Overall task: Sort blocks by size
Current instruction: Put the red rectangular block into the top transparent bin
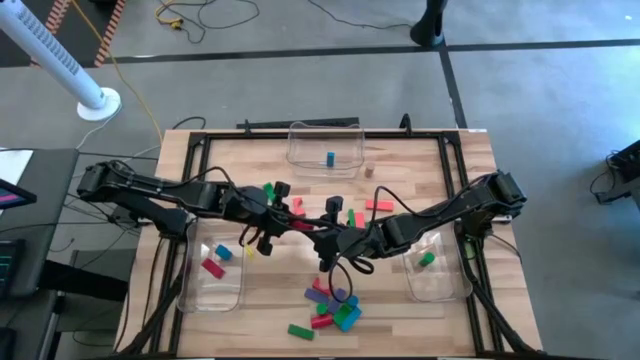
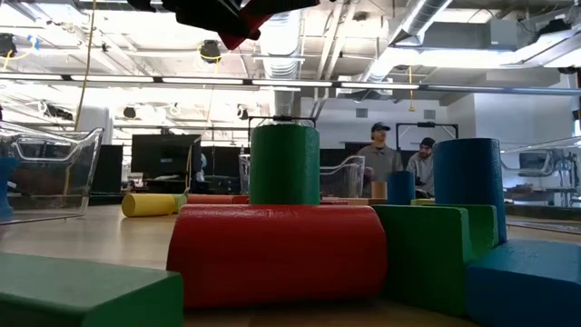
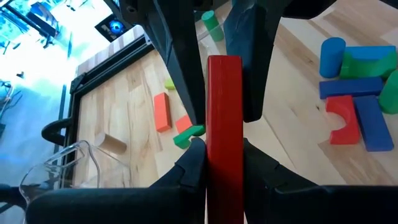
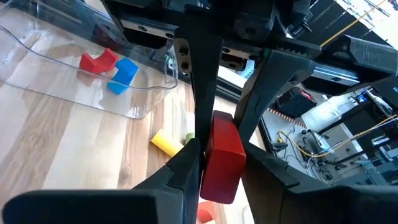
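A red bar (image 3: 224, 106) hangs in the air above the table's middle, between my two grippers. My left gripper (image 3: 224, 158) comes from the table's left and is shut on one end of the bar. My right gripper (image 4: 222, 152) comes from the right and is closing on the other end. In the high view they meet at the red bar (image 1: 300, 226), left gripper (image 1: 278, 228) facing right gripper (image 1: 322, 238). The low view shows only a bit of the red bar (image 2: 238, 32) at the top. Other blocks (image 1: 330, 305) lie piled on the table near its front edge. My left gripper pinches the bar's two long sides (image 3: 214, 168) between its two fingers, at the bar's left end. The fingers come slanting down from the table's left and lie along the bar. The bar is lifted clear of the table. My right gripper is closing on the bar's right end (image 4: 217, 146) with its two fingers, one on each long side. The fingers come from the table's right, slanting slightly down, and lie along the bar. The bar's end face (image 4: 221, 177) shows between them.
Three clear bins stand on the table: one at the left (image 1: 190, 285) with a red and a blue block, one at the right (image 1: 445, 290) with a green block, one at the far edge (image 1: 300, 140) with a blue block. Loose blocks (image 1: 378, 205) lie mid-table.
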You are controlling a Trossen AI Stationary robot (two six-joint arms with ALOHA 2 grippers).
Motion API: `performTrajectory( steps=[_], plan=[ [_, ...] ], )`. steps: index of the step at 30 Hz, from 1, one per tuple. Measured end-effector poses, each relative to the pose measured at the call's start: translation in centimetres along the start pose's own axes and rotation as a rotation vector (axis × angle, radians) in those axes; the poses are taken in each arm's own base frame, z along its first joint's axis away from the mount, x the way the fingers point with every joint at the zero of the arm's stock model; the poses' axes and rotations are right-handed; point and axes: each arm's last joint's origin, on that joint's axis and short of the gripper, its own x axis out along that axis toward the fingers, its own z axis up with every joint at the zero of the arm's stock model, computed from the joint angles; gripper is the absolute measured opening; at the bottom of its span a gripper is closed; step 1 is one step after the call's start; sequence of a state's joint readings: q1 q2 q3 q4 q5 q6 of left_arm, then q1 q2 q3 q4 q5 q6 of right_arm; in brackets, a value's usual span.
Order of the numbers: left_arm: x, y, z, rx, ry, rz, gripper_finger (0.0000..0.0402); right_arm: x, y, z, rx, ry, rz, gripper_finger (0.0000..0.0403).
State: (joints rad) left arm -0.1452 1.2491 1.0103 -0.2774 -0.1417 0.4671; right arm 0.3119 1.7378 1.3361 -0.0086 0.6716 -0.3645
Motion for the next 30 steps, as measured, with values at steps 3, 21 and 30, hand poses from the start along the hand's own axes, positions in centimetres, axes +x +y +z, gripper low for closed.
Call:
performTrajectory(
  steps=[3,21,30],
  plan=[
    [0.0,-0.1,0.0,0.0,0.0,0.0,0.0055,0.0,0.0,0.0,0.0,0.0,0.0,0.012],
    [-0.1,-0.2,-0.7,-0.014,0.095,0.03,0.0106,0.1,0.1,-0.5,-0.041,0.046,-0.019,0.0088],
    [-2.1,0.0,-1.8,-0.099,0.244,0.128,0.0187,0.7,-1.0,-2.1,-0.067,0.188,-0.096,0.0088]
  ],
)
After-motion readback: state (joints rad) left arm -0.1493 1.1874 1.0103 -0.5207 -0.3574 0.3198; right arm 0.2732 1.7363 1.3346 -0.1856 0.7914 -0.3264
